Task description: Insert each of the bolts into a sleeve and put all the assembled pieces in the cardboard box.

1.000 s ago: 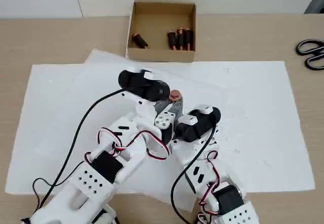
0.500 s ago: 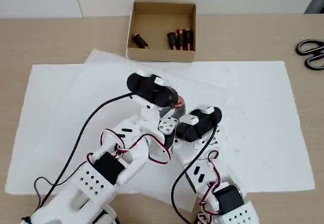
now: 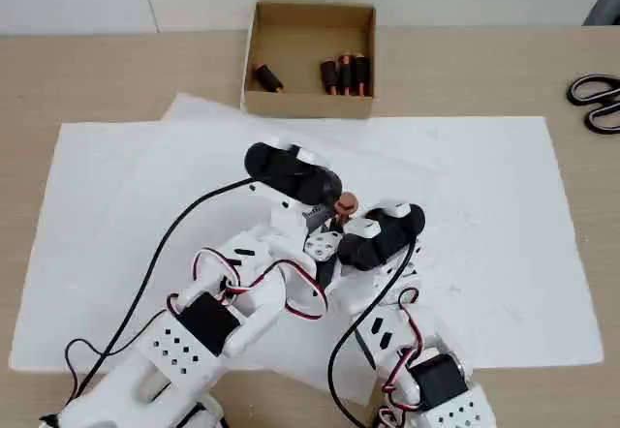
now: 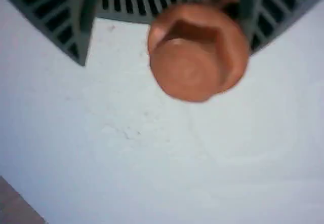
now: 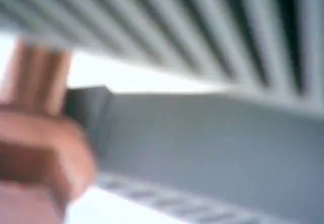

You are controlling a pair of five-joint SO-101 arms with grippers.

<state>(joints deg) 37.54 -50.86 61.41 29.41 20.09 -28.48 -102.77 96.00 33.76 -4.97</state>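
- The left gripper (image 3: 331, 213) is open around the bolt (image 3: 346, 202). It does not hold the thin part, and the round orange head sticks out.
- In the left wrist view the head of the bolt is very close. Grey ribbed fingers (image 4: 76, 16) are by it, and white paper (image 3: 484, 215) is under it.
- The bolt is over the middle of the paper, on the near side of the box (image 3: 308, 107).
- The right gripper (image 3: 351, 227) is just beside the bolt and right up against the left gripper. I cannot tell if it is wide, narrow or holding something.
- In the right wrist view the bolt is at one edge, next to a flat grey part. It is too blurry to tell more.
- The box sits on the table (image 3: 97, 70), at the far edge of the paper.
- Four pieces (image 3: 346, 75) lie in the box. One is alone on the left side. Three lie side by side on the right side.
- The scissors (image 3: 593, 104) lie on the table, off the paper and well apart from the arms.
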